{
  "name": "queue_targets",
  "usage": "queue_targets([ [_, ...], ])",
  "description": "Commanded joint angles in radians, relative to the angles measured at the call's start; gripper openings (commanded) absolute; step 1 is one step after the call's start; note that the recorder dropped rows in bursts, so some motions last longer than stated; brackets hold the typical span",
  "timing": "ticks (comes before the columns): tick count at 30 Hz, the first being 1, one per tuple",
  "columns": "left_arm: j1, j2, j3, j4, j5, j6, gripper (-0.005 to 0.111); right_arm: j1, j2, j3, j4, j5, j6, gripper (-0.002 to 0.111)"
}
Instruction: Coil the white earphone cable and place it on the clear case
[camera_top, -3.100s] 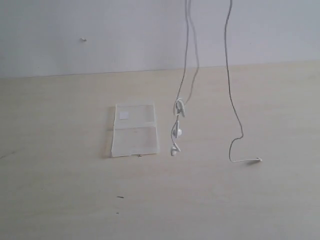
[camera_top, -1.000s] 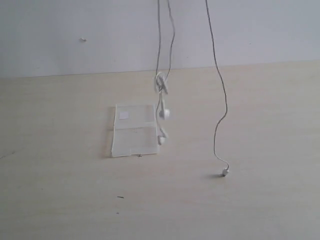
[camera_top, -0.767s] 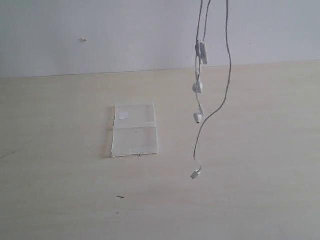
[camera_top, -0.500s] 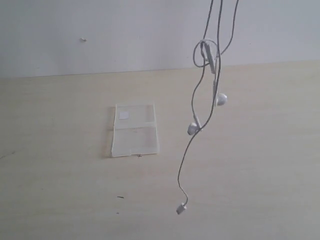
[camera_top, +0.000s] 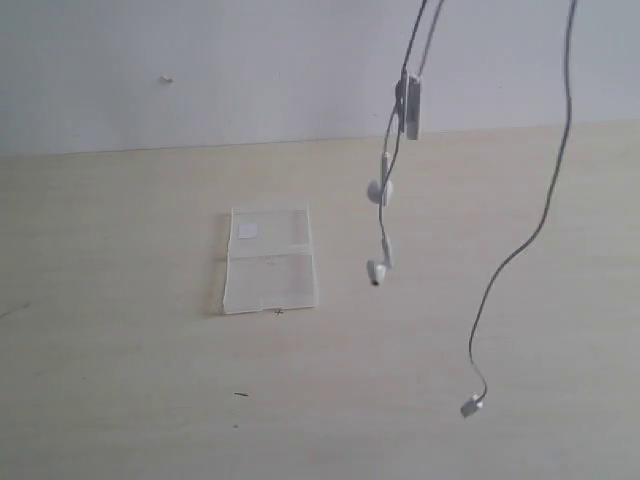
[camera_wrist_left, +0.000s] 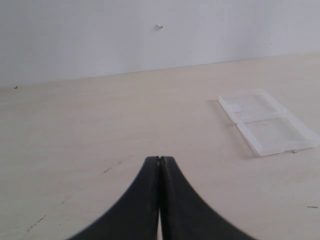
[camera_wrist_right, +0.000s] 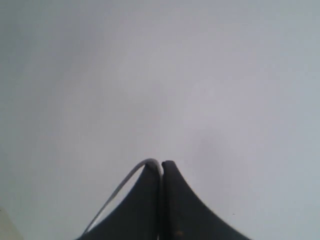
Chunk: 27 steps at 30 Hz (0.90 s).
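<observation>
The long, thin white earphone cable (camera_top: 410, 105) hangs uncoiled in the air, well to the right of the clear case (camera_top: 268, 262), a flat transparent plastic rectangle of two hinged halves lying open on the pale wooden table (camera_top: 120, 400). Its two small white earbuds (camera_top: 378, 270) dangle on one strand, and the white-and-metal plug (camera_top: 472, 405) dangles low on another.

The right gripper (camera_wrist_right: 161, 167), raised high, is pressed together, pinching the wire. The left gripper (camera_wrist_left: 159, 162) is pressed together on nothing, well above the table.

The likely risks are that the thin wire slips from this narrow pinch, or that loose dangling strands tangle or drop beside the light case. The case's small white square sticker (camera_top: 247, 231) shows no legible writing.
</observation>
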Motion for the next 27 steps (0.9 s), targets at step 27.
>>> queue_targets([
  [27,0.001,-0.005,0.0,-0.01,-0.002,0.0,0.0,-0.001,-0.03,-0.006,-0.02,0.016,0.062,0.0],
])
